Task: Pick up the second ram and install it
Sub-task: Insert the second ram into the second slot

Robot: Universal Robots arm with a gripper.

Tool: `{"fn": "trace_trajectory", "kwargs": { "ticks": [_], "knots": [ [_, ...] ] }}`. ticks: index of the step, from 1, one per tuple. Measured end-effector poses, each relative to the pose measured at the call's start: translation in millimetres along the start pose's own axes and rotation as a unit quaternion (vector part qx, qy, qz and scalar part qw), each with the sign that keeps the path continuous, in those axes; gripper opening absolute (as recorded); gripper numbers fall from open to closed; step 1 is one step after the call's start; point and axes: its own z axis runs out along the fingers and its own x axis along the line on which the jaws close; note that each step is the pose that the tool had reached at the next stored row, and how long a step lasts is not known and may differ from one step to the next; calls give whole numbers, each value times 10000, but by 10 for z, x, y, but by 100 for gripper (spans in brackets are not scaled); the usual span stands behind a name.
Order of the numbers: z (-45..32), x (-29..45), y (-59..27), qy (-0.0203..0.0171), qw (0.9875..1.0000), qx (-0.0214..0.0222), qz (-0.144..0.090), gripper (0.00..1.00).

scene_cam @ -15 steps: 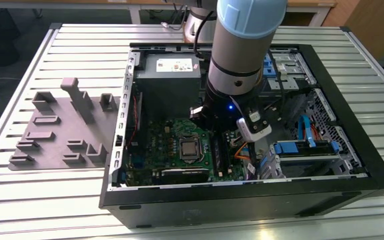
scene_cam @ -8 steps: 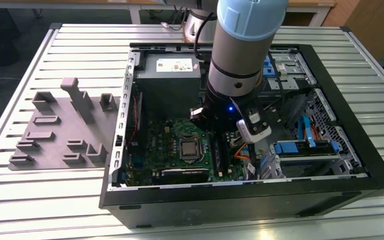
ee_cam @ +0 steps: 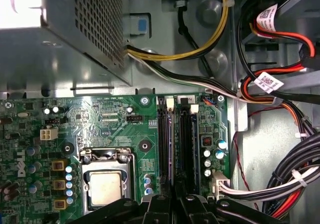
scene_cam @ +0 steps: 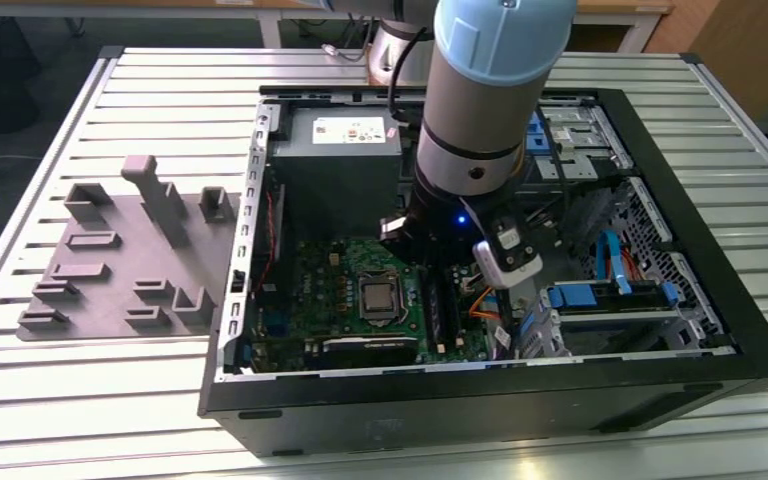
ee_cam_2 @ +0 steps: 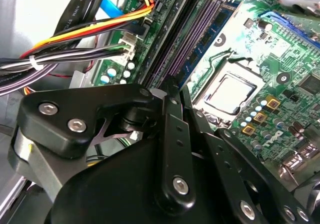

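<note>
In the exterior view, the black gripper (scene_cam: 427, 262) reaches inside the open black computer case (scene_cam: 491, 390), above the green motherboard (scene_cam: 324, 290). In both wrist views, its fingers are close together at the thin dark second ram (ee_cam_2: 172, 86) (ee_cam: 177, 184), which stands upright in the long black slots (ee_cam: 175, 139) beside the silver square processor (ee_cam: 106, 188).

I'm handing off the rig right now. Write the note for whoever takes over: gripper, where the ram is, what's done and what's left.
Gripper: down inside the open PC case, right over the two black memory slots beside the processor socket. Open or shut: nearly shut.
Second ram: it stands in the black slot beside the processor, right at the fingers; whether it is held or fully seated is unconfirmed.
Gray holder: on the table at the exterior view's left, outside the case.
Done: arm brought to the slots.
Left: confirm whether the stick is held and whether it is fully seated.
</note>
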Motion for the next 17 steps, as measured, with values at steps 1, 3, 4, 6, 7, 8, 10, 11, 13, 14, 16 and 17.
{"fn": "trace_trajectory", "kwargs": {
  "ticks": [1,3,4,6,7,8,10,11,13,14,16,17],
  "knots": [
    [2,0,-1,0,10000,0,1,14],
    [6,0,-2,0,10000,2,3,14],
    [7,-1,-2,0,10000,3,4,14],
    [10,-2,-2,0,10000,7,6,14],
    [13,-3,-2,-1,10000,8,7,14],
    [15,-3,-2,0,10000,10,7,14],
    [20,-3,-2,-1,10000,11,7,14],
    [22,-3,-2,-1,10000,11,7,14],
    [25,-3,-2,-1,10000,10,7,14],
    [27,-3,-2,-1,10000,10,7,14],
    [30,-3,-2,-1,10000,10,7,14],
    [32,-3,-2,-1,10000,10,7,14]
  ]
}}
